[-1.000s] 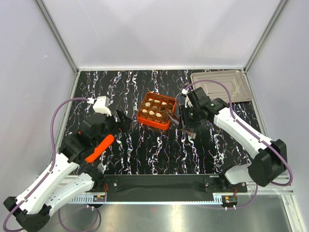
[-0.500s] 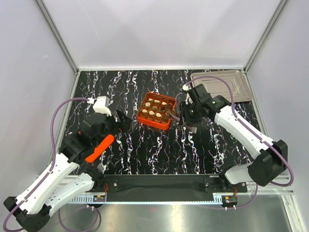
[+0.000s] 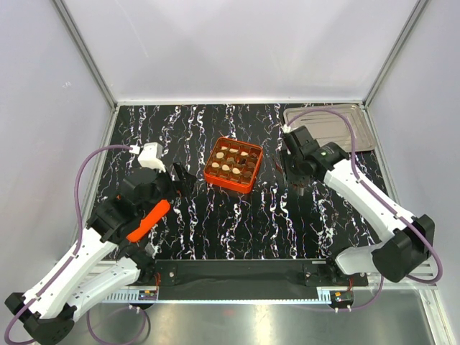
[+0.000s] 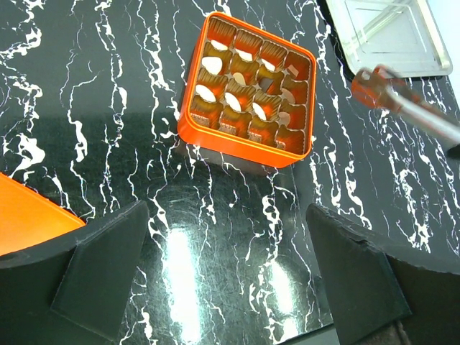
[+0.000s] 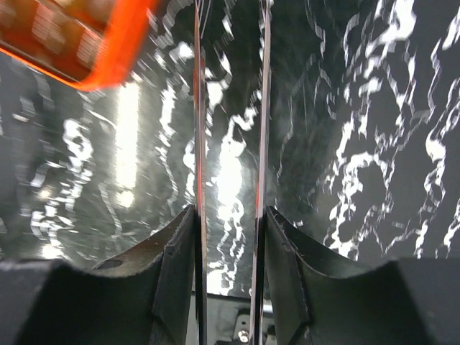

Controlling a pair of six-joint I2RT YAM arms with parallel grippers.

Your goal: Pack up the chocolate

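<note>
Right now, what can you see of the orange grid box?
Orange square plastic-looking box, rounded corners, open top, four-by-four grid of cells lined in brown. Several cells hold cream chocolate pieces; other cells look dark brown. It sits flat mid-table on the black white-veined tabletop, slightly rotated; nothing else touches it.

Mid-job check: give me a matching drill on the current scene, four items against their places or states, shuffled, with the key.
Things:
1. orange grid box
2. silver tray
3. left gripper
4. right gripper

Places or states:
A. far right corner of the table
B. jaws wide open, nothing between them
C. middle of the table, chocolates in its cells
D. closed on two thin metal blades, above bare table right of the box

Pairs: 1-C, 2-A, 3-B, 4-D
</note>
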